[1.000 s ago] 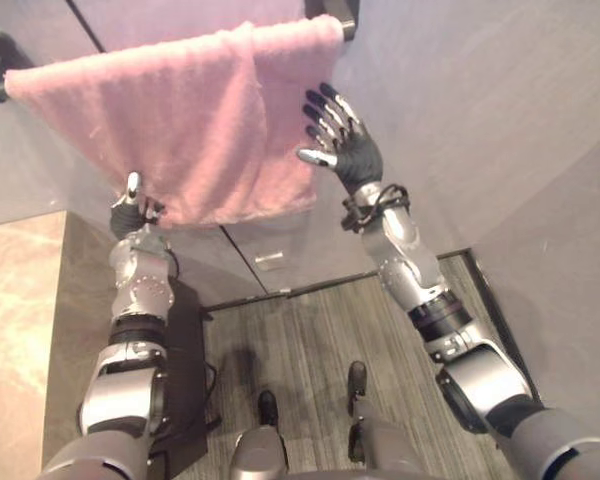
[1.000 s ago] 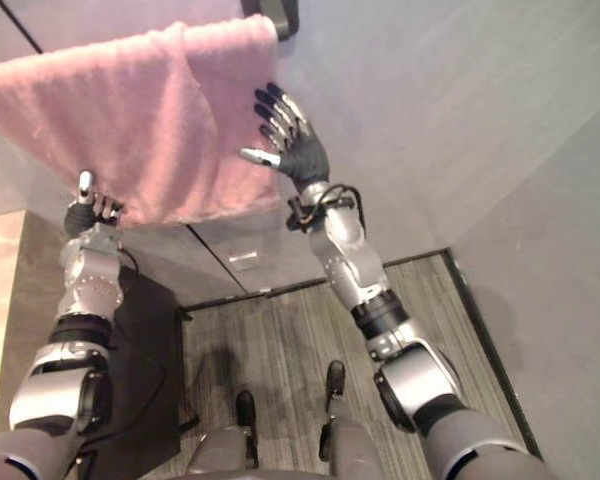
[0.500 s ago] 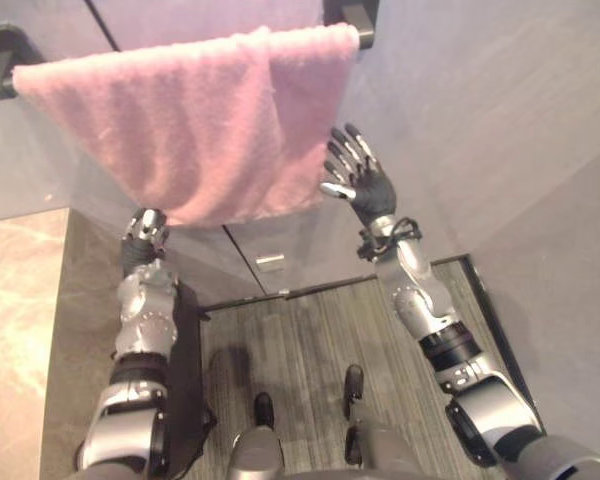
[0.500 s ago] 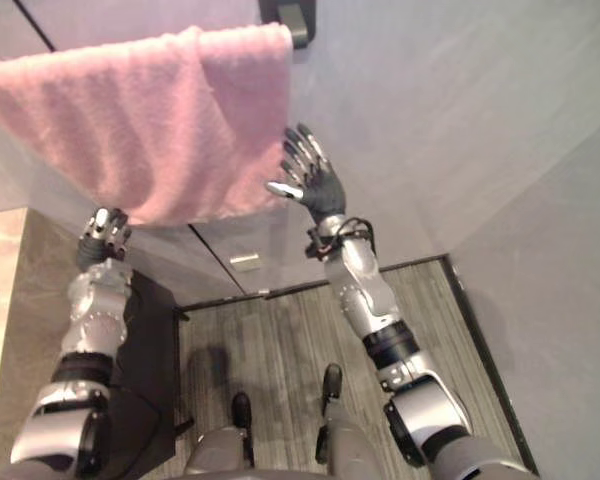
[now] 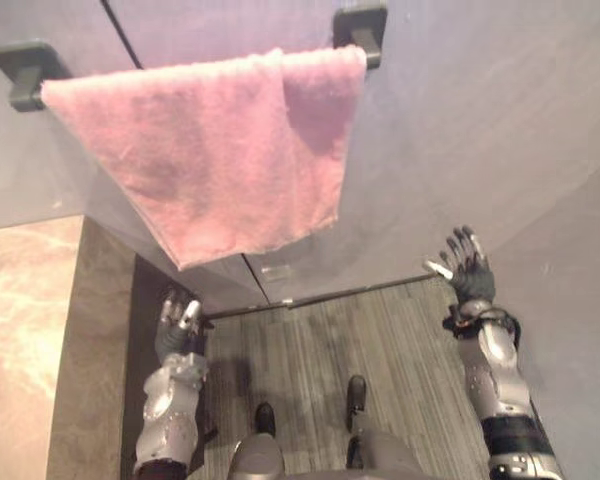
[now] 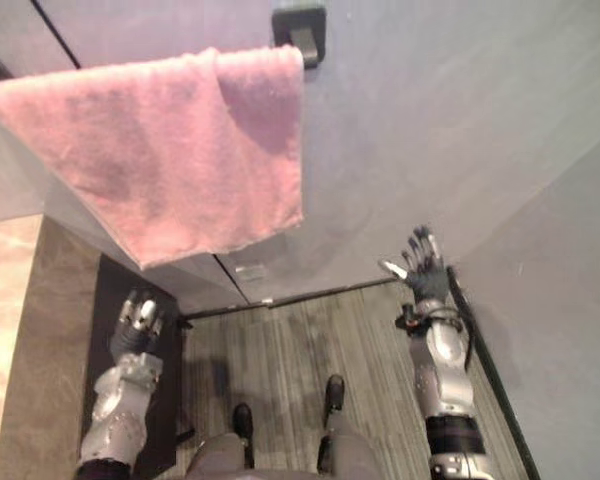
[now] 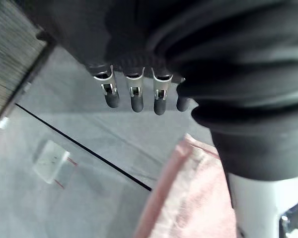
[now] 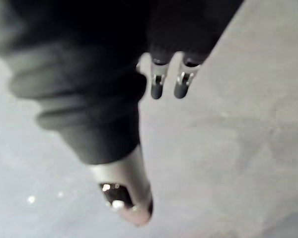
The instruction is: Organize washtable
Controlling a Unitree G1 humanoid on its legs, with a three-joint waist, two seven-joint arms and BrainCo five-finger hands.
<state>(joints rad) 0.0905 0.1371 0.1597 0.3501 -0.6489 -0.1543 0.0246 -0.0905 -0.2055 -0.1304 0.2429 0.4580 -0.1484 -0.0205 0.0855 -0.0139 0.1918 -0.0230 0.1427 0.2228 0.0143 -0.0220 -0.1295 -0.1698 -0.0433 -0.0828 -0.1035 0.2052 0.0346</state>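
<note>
My left hand (image 5: 177, 325) and right hand (image 5: 467, 272) are open, holding nothing, well below the pink towel (image 5: 220, 150) draped by its dark wall bracket (image 5: 360, 22).

The left hand (image 7: 203, 49) holds its fingers (image 7: 135, 96) straight toward a grey wall (image 7: 64, 114) (crossed by a thin black seam (image 7: 84, 147)), a pink towel (image 7: 188, 198) hanging beside the thumb.

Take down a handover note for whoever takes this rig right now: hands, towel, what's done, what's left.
Left robot hand: open, empty, held low by the marble counter.
Right robot hand: open, fingers spread, empty, near the grey wall.
Pink towel: draped over the wall rail, clear of both hands.
Done: towel hung.
Left: its hem hangs slanted, perhaps straighten it; then probably the rest of the washtable.
</note>
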